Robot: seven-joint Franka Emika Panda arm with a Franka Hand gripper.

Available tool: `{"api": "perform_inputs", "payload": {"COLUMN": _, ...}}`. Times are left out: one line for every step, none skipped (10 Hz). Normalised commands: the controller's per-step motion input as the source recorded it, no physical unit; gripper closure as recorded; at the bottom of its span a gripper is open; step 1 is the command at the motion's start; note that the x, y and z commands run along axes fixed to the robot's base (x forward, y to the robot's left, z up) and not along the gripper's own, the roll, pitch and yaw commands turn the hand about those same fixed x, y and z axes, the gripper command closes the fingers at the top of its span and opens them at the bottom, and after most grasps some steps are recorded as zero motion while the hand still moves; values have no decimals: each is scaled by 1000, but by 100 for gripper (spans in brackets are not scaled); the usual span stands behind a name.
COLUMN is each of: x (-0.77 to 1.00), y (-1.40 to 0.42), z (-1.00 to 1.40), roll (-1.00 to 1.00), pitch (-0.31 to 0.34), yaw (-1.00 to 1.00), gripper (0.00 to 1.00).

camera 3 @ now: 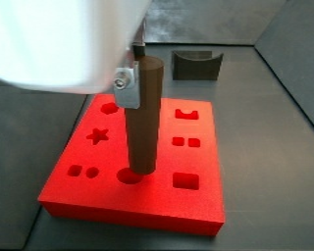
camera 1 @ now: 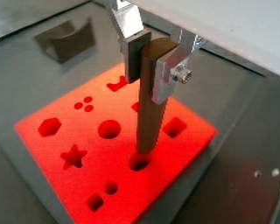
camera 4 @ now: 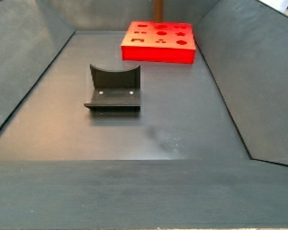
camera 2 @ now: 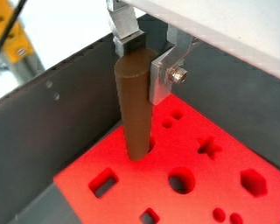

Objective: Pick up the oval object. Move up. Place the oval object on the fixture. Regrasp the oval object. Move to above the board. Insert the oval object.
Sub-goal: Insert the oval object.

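Looking like a robot test bench in a lab: a bare dark grey bin with sloping walls [camera 4: 39,85] enclosing a red board [camera 4: 160,43] of shaped holes and a dark fixture [camera 4: 114,89]. Showing the gripper [camera 1: 153,59] hanging over the board, clamping an upright brown oval object [camera 3: 145,118].

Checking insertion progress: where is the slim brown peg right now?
The slim brown peg stands upright in the gripper, its lower end just above a hole of the red board; the fixture sits apart behind.
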Motion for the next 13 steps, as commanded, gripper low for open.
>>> {"api": "perform_inputs", "payload": {"x": 123, "y": 0, "z": 0, "roll": 0, "pitch": 0, "yaw": -140, "gripper": 100}}
{"api": "perform_inputs", "payload": {"x": 0, "y": 0, "z": -43, "roll": 0, "pitch": 0, "yaw": 0, "gripper": 100}}
{"api": "perform_inputs", "payload": {"x": -29, "y": 0, "z": -280, "roll": 0, "pitch": -10, "yaw": 0, "gripper": 100}}
{"api": "perform_inputs", "payload": {"x": -89, "y": 0, "z": -349, "roll": -14, "pitch": -23, "yaw": 0, "gripper": 100}}
{"api": "perform_inputs", "payload": {"x": -100, "y": -91, "z": -354, "roll": 0, "pitch": -41, "yaw": 0, "gripper": 100}}
{"api": "perform_inputs", "payload": {"x": -34, "y": -154, "z": -223, "roll": 0, "pitch": -26, "yaw": 0, "gripper": 100}}
{"api": "perform_inputs", "payload": {"x": -51, "y": -89, "z": -80, "roll": 0, "pitch": -26, "yaw": 0, "gripper": 100}}
{"api": "perform_inputs", "payload": {"x": -91, "y": 0, "z": -54, "roll": 0, "pitch": -20, "yaw": 0, "gripper": 100}}
{"api": "perform_inputs", "payload": {"x": -74, "y": 29, "z": -103, "roll": 0, "pitch": 0, "yaw": 0, "gripper": 100}}
{"api": "perform_inputs", "payload": {"x": -71, "y": 54, "z": -143, "roll": 0, "pitch": 0, "yaw": 0, "gripper": 100}}
{"api": "perform_inputs", "payload": {"x": -34, "y": 0, "z": -80, "roll": 0, "pitch": 0, "yaw": 0, "gripper": 100}}
{"api": "perform_inputs", "payload": {"x": -31, "y": 0, "z": -83, "roll": 0, "pitch": 0, "yaw": 0, "gripper": 100}}
{"api": "perform_inputs", "payload": {"x": -51, "y": 0, "z": -77, "roll": 0, "pitch": 0, "yaw": 0, "gripper": 100}}
